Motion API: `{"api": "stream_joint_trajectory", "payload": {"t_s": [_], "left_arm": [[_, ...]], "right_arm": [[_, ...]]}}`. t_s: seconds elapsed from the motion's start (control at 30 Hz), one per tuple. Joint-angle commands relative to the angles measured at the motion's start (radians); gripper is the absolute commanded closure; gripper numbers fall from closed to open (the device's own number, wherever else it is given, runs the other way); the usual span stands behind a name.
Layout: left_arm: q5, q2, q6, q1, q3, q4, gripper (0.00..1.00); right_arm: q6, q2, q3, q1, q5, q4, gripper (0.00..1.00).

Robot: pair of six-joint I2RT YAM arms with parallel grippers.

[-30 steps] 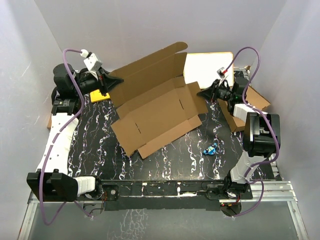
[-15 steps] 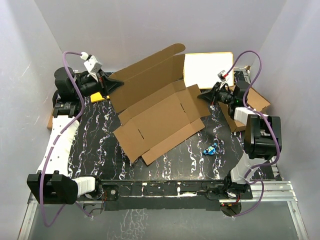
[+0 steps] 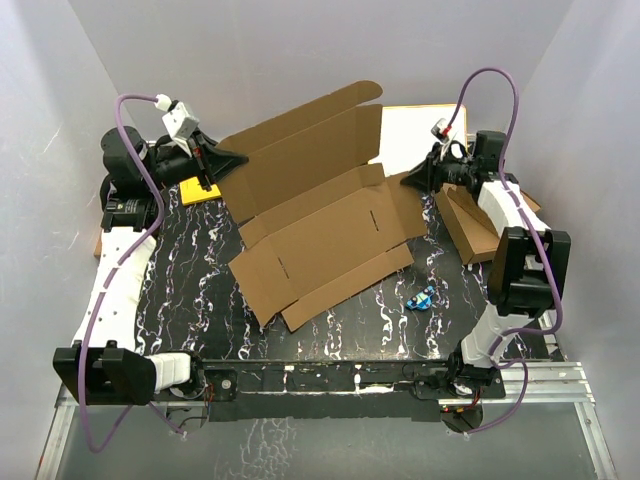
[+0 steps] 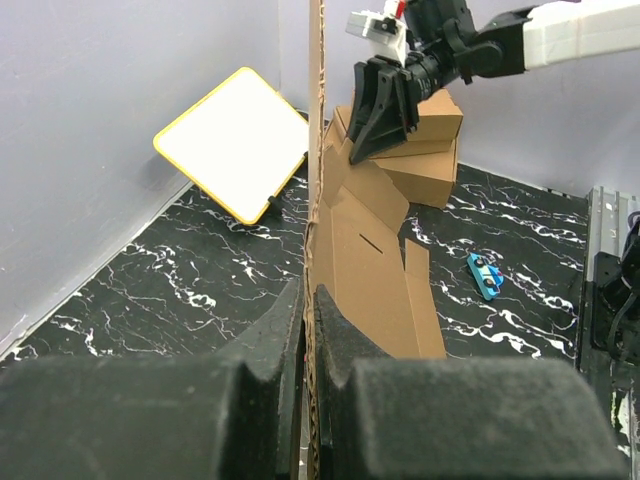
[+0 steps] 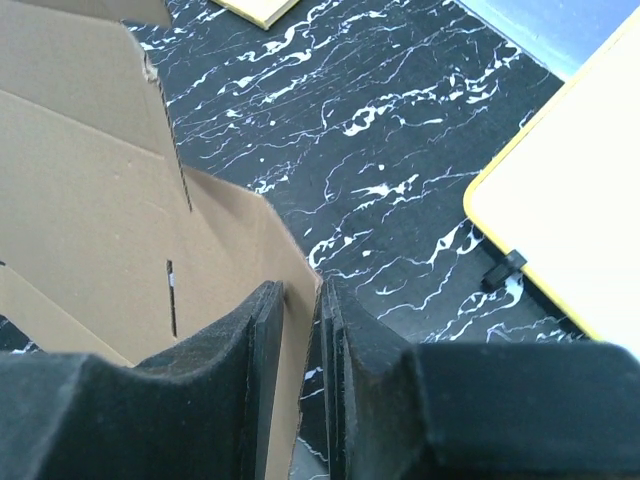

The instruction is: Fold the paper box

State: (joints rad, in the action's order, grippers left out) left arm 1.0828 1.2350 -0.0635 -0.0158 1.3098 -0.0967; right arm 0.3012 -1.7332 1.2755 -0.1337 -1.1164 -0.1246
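At the far left, the left gripper [image 3: 238,158] is clamped tight on the paper box [image 3: 320,230]; far right, the right gripper [image 5: 300,292] stands slightly parted around a flap.

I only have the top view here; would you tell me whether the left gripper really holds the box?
Observer: Yes. Its wrist view shows the left gripper shut on the box, with the cardboard standing upright between the jaws.
Operator: Thank you. And the right gripper?
Observer: In its wrist view, a box edge sits between the jaws of the right gripper, but I cannot tell whether they pinch it.
Operator: Is there anything else close by there?
Observer: The yellow-rimmed board lies beside it, and a small black clip sits at the board's rim.
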Motion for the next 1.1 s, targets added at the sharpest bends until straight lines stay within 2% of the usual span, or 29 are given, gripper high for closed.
{"api": "stream_joint_trajectory", "payload": {"t_s": [0.0,0.07,0.13,0.17,0.27,0.4,0.53,0.6,0.73,0.83,1.07], "left_arm": [[0.020,-0.019,0.044,0.002,0.071,0.024,1.00],[0.010,-0.009,0.063,0.002,0.097,0.045,1.00],[0.003,0.007,0.075,0.003,0.125,0.052,1.00],[-0.002,0.017,0.081,0.002,0.139,0.054,1.00],[-0.008,0.050,0.089,0.004,0.184,0.048,1.00],[-0.028,0.089,0.112,0.008,0.242,0.055,1.00],[-0.027,0.128,0.117,0.014,0.328,0.041,1.00],[-0.016,0.172,0.093,0.016,0.365,0.013,1.00],[0.026,0.190,0.021,0.015,0.352,-0.084,1.00],[0.055,0.164,-0.019,0.015,0.269,-0.159,1.00],[0.072,0.086,0.000,0.015,0.116,-0.184,1.00]], "right_arm": [[0.209,-0.070,0.164,-0.004,-0.083,-0.285,0.73],[0.262,-0.088,0.216,-0.002,-0.104,-0.382,0.77],[0.281,-0.096,0.250,0.003,-0.105,-0.415,0.89],[0.282,-0.097,0.263,0.005,-0.106,-0.416,0.92],[0.254,-0.097,0.290,0.011,-0.098,-0.377,0.92],[0.090,-0.078,0.291,0.014,-0.085,-0.162,0.92],[-0.166,-0.040,0.234,0.017,-0.049,0.194,0.92],[-0.246,-0.042,0.226,0.022,-0.017,0.318,0.92],[-0.322,-0.065,0.213,0.034,0.050,0.443,0.92],[-0.335,-0.070,0.168,0.038,0.077,0.489,0.92],[-0.343,-0.053,0.025,0.055,0.099,0.581,0.92]]}}
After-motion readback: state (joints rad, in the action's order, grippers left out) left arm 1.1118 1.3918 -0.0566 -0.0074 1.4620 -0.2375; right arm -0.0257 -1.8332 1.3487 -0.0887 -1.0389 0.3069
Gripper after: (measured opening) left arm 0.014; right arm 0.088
